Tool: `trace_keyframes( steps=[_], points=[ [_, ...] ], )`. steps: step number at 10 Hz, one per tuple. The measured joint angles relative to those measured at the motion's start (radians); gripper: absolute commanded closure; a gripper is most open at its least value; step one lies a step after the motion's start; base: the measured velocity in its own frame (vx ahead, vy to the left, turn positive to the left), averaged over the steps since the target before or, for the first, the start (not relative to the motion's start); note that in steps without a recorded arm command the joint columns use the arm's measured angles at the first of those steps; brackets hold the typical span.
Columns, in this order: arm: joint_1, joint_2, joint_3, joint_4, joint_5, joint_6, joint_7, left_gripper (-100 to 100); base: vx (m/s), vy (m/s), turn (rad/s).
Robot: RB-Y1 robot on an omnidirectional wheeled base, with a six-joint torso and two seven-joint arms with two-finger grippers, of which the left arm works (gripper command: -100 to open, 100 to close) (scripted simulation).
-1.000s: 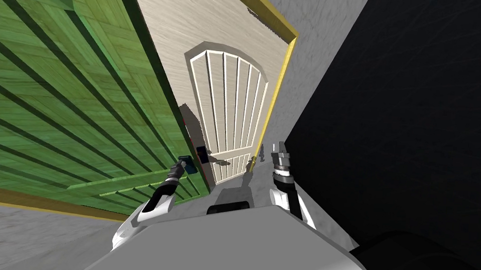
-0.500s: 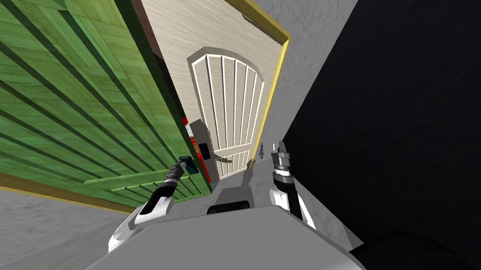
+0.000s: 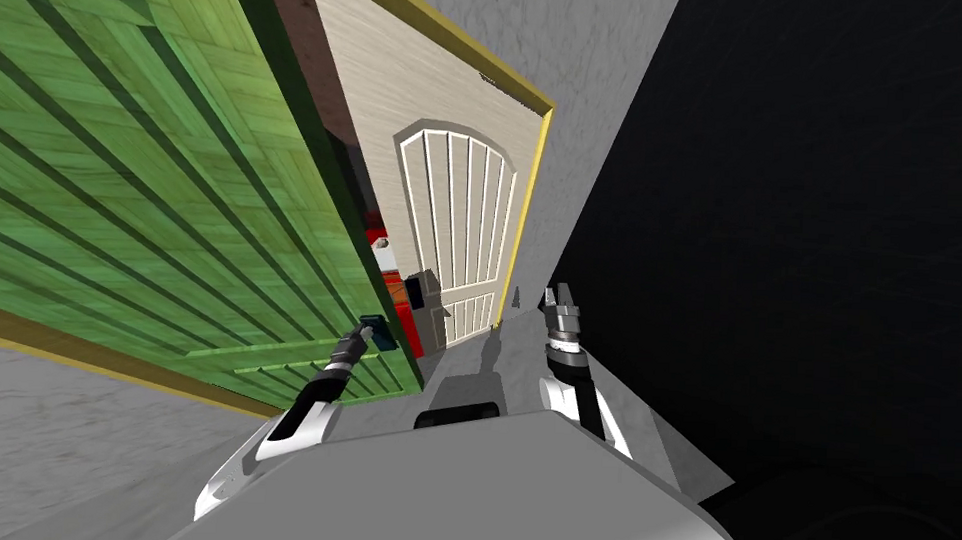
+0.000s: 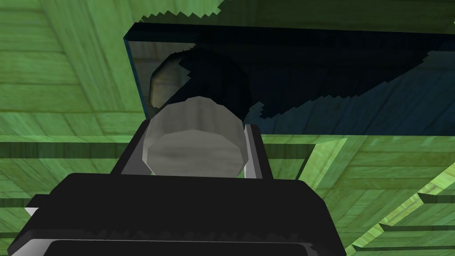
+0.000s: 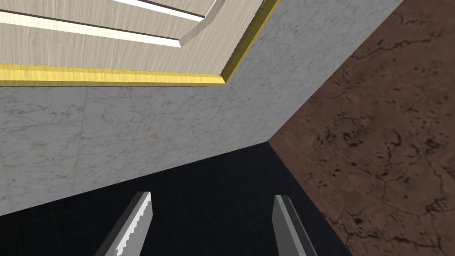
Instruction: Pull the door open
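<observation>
Left gripper (image 3: 368, 332) is locked onto the green door (image 3: 141, 200), down at its free edge, and the wrist view shows the hold: the round grey knob (image 4: 194, 135) sits between my two fingers (image 4: 253, 149), one blade pressed on each side. They stand as far apart as the knob is wide, no looser. Behind the knob is the dark plate (image 4: 311, 75) on the door's face.

The door stands swung off its opening, with a gap past its free edge. Something red (image 3: 400, 297) and a pale panelled door (image 3: 460, 231) show through it, so I'd call the pull well underway.

To do this well, I want to draw the knob along the door's own arc, not straight back. The wrist should turn with the panel so the blades stay square on the knob. A round knob is smooth, and any skew could let it slip out. A slow, even pull with the base backing off looks safest.

Right gripper (image 3: 560, 297) hangs well off from the green door, beside the grey wall (image 5: 133, 129). Its fingers are spread wide and hold nothing.
</observation>
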Motion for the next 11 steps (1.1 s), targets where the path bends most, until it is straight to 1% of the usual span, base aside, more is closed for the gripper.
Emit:
trace_keyframes(
  steps=[1,2,3,4,5,6,7,9,11],
  points=[
    [0.005,0.013,-0.019,-0.01,0.0,-0.006,0.012,100,-0.185,0.115,-0.222],
    [0.006,0.026,-0.037,-0.018,0.0,-0.008,0.024,100,-0.076,0.049,-0.072],
    [0.006,0.026,-0.043,-0.019,-0.001,-0.008,0.027,100,-0.194,0.065,-0.175],
    [0.014,0.038,-0.046,-0.028,0.001,-0.014,0.034,100,-0.248,0.105,-0.18],
    [0.019,0.052,-0.054,-0.032,0.002,-0.026,0.045,100,-0.213,0.108,-0.166],
    [0.029,0.06,-0.062,-0.039,0.002,-0.033,0.053,100,-0.255,0.103,-0.181],
    [0.044,0.075,-0.073,-0.051,0.003,-0.043,0.064,100,-0.259,0.09,-0.177],
    [0.067,0.104,-0.094,-0.055,0.004,-0.067,0.086,100,-0.225,0.105,-0.162],
    [0.084,0.126,-0.113,-0.06,0.005,-0.09,0.105,100,-0.223,0.058,-0.114]
  ],
)
